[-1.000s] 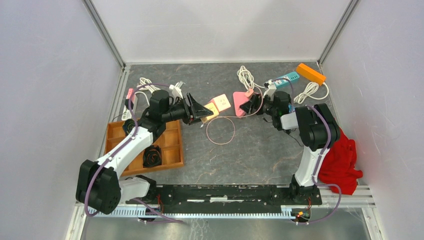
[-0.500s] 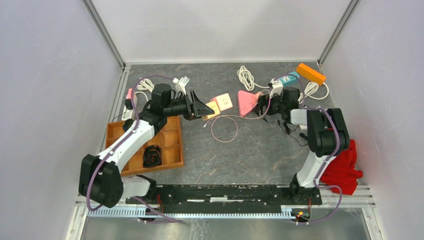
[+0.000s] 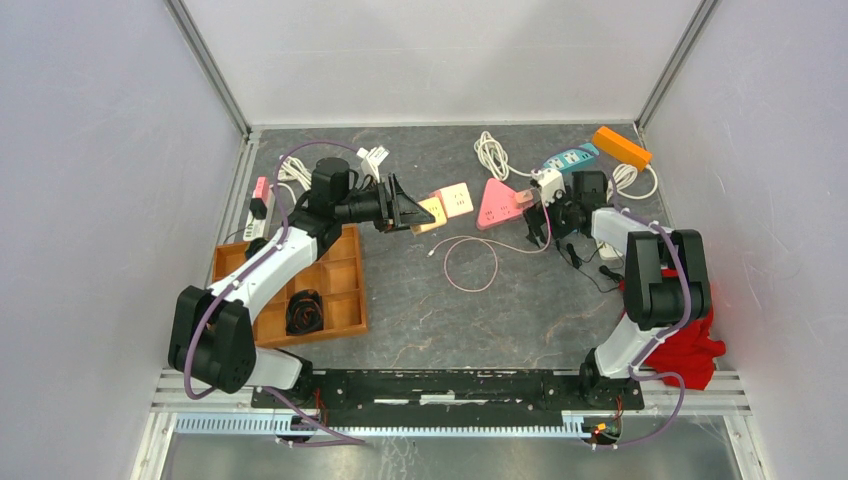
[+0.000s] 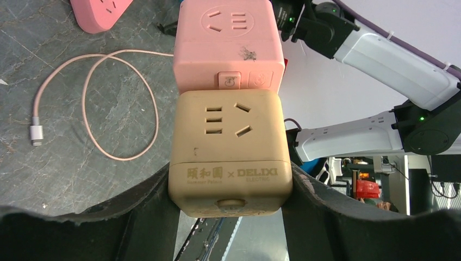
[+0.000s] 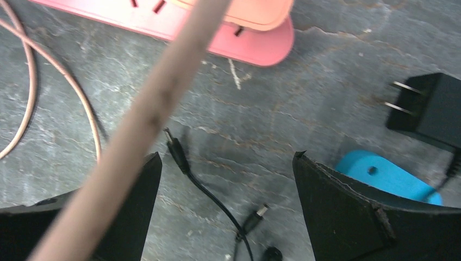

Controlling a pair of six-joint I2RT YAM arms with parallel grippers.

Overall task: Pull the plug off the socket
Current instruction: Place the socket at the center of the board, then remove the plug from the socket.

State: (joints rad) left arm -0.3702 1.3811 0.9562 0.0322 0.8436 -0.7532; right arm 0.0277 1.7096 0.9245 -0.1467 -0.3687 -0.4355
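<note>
Currently the left claw (image 4: 231, 187) is part-closed, clamping the tan cube socket (image 4: 228, 147) by its sides, toward the bench's (image 5: 244, 109) far edge. A pink cube (image 4: 228, 46) butts against its outer end. The right claw (image 5: 225, 163) gapes wide and empty, low beside the pink triangular strip (image 3: 497, 203). A pink cable (image 3: 470, 263) loops mid-bench.

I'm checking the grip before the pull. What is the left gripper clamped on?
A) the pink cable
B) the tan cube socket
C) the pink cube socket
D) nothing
B: in the left wrist view the left gripper presses on both sides of the tan cube socket, while the pink cube socket sticks out beyond it, clear of the gripper.
</note>
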